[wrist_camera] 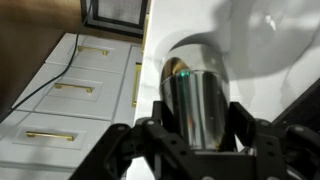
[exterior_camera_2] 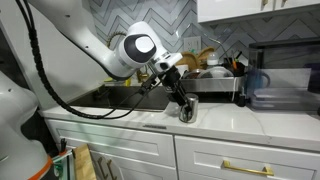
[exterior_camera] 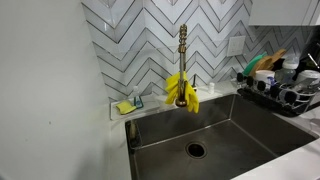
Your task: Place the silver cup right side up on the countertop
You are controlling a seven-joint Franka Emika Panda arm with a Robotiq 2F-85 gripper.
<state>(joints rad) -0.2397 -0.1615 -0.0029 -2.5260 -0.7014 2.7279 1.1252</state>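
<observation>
The silver cup (exterior_camera_2: 188,113) sits low over the white countertop (exterior_camera_2: 235,120), to the right of the sink, and my gripper (exterior_camera_2: 183,106) comes down on it at a slant from the upper left. In the wrist view the shiny cup (wrist_camera: 196,105) fills the space between the two black fingers (wrist_camera: 148,128), which press against both of its sides. Its far end points at the pale countertop (wrist_camera: 185,22). I cannot tell whether the cup touches the surface or which end is up. Neither the cup nor the gripper appears in the exterior view that looks at the sink.
A steel sink (exterior_camera: 205,135) with a faucet draped in yellow rubber gloves (exterior_camera: 182,90) lies behind the counter. A black dish rack (exterior_camera_2: 215,72) full of dishes stands at the back, with a dark appliance (exterior_camera_2: 278,85) to its right. White drawers with gold handles (wrist_camera: 75,88) run below the counter edge.
</observation>
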